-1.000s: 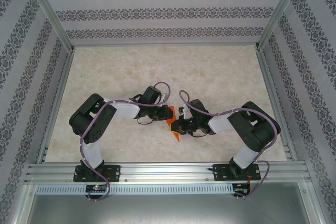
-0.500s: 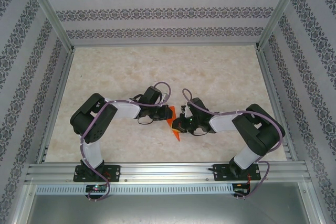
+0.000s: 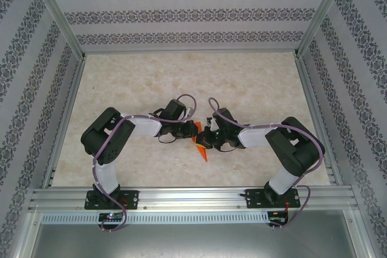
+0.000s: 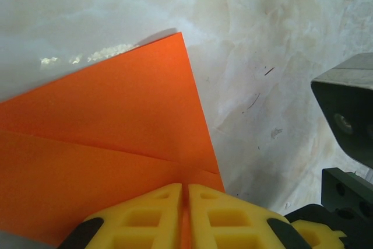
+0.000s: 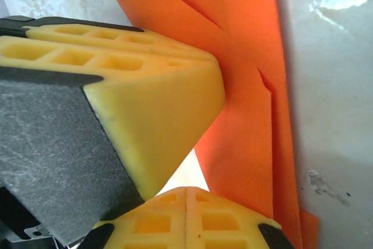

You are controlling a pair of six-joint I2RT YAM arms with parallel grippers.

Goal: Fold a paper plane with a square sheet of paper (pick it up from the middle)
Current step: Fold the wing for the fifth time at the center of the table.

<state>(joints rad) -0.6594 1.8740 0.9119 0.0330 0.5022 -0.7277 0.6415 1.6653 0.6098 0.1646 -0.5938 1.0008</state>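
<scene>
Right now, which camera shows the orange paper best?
Left wrist: the paper spreads wide there, its corner and a crease plain, its near edge nipped in the left gripper. The right wrist view has layered folds, partly hidden by that gripper. From the top external it is a small orange sliver between the arms.

Top camera overhead, facing down — wrist cameras close, sharing folded paper [image 4: 105,132].

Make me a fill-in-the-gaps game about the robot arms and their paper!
1. The folded paper is coloured ___.
2. The left gripper pinches its edge with fingers coloured ___.
3. The cables running along both arms are coloured ___.
Missing words: orange, yellow, purple.
</scene>
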